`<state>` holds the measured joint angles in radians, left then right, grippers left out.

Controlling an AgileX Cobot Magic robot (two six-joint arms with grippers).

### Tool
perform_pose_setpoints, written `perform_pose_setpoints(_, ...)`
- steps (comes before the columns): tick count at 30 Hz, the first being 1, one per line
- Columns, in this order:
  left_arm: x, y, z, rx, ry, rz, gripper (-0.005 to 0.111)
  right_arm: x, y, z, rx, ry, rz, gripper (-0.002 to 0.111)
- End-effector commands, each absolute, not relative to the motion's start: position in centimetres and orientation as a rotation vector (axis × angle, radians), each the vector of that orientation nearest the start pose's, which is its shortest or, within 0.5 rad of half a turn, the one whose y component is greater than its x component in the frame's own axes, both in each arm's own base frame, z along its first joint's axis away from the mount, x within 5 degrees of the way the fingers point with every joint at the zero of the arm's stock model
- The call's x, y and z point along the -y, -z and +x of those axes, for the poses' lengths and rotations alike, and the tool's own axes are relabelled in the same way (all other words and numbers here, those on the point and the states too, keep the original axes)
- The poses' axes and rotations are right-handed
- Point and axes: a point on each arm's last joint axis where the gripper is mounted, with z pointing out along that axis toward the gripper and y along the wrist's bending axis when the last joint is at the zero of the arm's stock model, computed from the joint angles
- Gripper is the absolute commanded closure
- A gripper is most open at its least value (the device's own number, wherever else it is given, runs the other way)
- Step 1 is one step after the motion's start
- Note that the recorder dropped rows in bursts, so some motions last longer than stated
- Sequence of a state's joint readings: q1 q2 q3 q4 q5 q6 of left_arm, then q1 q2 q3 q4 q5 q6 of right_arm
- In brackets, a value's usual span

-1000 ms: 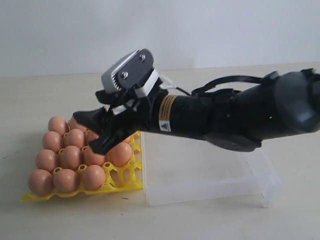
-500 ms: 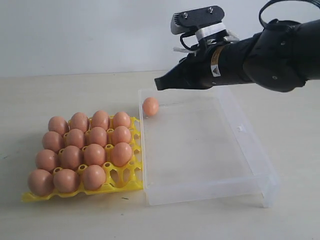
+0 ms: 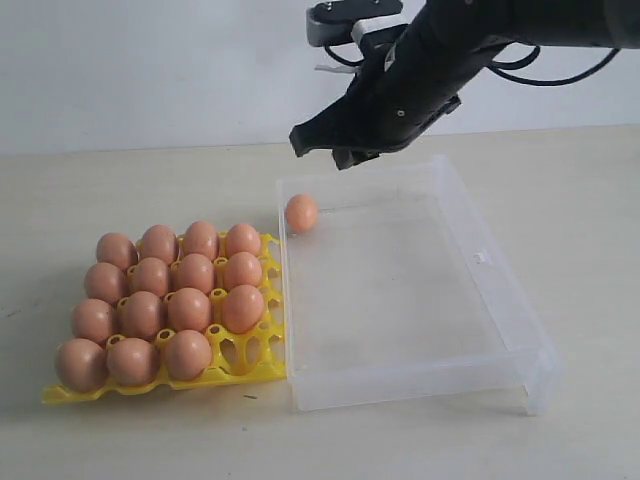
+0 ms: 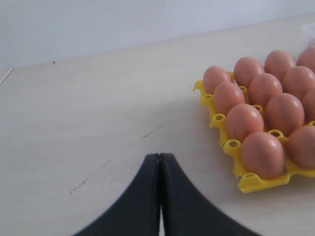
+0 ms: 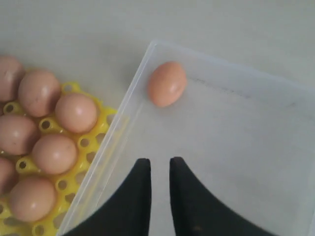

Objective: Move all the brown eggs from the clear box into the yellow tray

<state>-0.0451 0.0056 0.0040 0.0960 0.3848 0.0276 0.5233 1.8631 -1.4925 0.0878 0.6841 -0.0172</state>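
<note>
One brown egg (image 3: 301,213) (image 5: 167,83) lies in the clear box (image 3: 420,375) (image 5: 118,132), against its far left corner. Several brown eggs (image 3: 190,308) (image 4: 263,155) (image 5: 76,113) fill the yellow tray (image 3: 245,355) (image 4: 216,120) (image 5: 93,147) left of the box; its front right cup is bare. My right gripper (image 3: 320,148) (image 5: 160,164) hangs above the box's far left corner, a little way from the lone egg, open by a narrow gap with nothing between the fingers. My left gripper (image 4: 160,156) is shut and empty over bare table beside the tray.
The tray's right side touches the box's left wall. A pale wall stands behind the light table (image 3: 120,440). The right arm (image 3: 470,40) reaches in from the upper right.
My right gripper left the tray and swung back over the box's far side, shut on the way, its jaws now slightly apart. The egg in the box stays put.
</note>
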Motion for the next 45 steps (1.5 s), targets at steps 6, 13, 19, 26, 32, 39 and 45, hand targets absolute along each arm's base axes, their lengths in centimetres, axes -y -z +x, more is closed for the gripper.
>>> perform_pose_setpoints(6, -0.1, -17.9, 5.3, -1.857, -0.075, 0.125, 0.107, -22.5, -25.0, 39.4, -2.533, -0.322, -0.572, 0.069)
perform_pose_setpoints(13, -0.1, -17.9, 5.3, -1.857, -0.075, 0.125, 0.107, -23.3, -23.2, 40.7, -2.564, -0.341, -0.496, 0.051)
perform_pose_setpoints(19, -0.1, -17.9, 5.3, -1.857, -0.075, 0.125, 0.107, -23.7, -21.4, 41.4, -2.555, -0.348, -0.468, 0.051)
perform_pose_setpoints(26, -0.1, -17.9, 5.3, -1.857, -0.075, 0.125, 0.107, -24.4, -19.4, 42.4, -2.540, -0.423, -0.388, 0.051)
perform_pose_setpoints(32, -0.1, -17.9, 5.3, -1.857, -0.075, 0.125, 0.107, -25.0, -16.9, 43.4, -2.551, -0.426, -0.374, 0.051)
perform_pose_setpoints(39, -0.1, -17.9, 5.3, -1.857, -0.075, 0.125, 0.107, -25.0, -16.3, 45.2, -2.539, -0.448, -0.310, 0.051)
perform_pose_setpoints(45, -0.1, -17.9, 5.3, -1.857, -0.075, 0.125, 0.107, -24.4, -15.2, 46.2, -2.562, -0.439, -0.287, 0.051)
